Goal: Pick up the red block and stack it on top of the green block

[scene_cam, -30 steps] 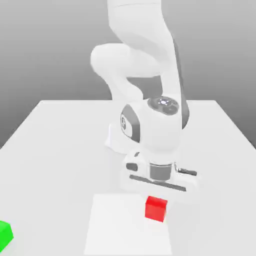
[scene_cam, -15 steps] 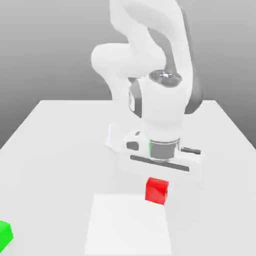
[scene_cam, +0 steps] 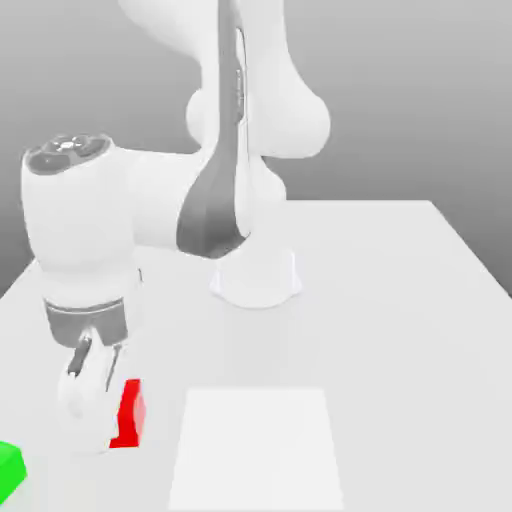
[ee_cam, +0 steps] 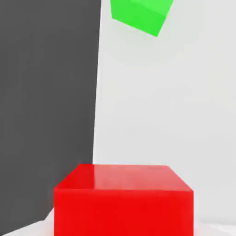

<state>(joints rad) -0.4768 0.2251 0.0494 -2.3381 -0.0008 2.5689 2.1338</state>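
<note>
You have the red block (scene_cam: 128,415) pinched in the hand (ee_cam: 123,226), toward the exterior view's left. In the hand view you can see 1 pale fingertip (ee_cam: 48,226) at each of 2 opposite sides of the block, with the red cube filling the space between them. Your block looks raised off the counter (scene_cam: 400,350): in the hand view it appears far larger than the green block (scene_cam: 10,472), so it sits nearer the camera. In the exterior view, you see the red block partly behind the hand's white body, with 1 bright red face and a narrower, paler one showing.

Just beyond it, toward the exterior view's left edge, you have the green block resting on the counter. That picture's border cuts it off, and so does the border of the hand view. You have the 2 blocks near each other but apart, with the red one off to the side of the green one rather than over it.

Farther out, toward the middle of the exterior view, you can see a flat white square (scene_cam: 257,450) on the pale counter. Behind that stands the base (scene_cam: 256,280) of your white arm (scene_cam: 165,200), whose upper links bend over toward the exterior view's left. Beyond the counter's straight edge, the hand view shows you a dark grey area (ee_cam: 46,92).
</note>
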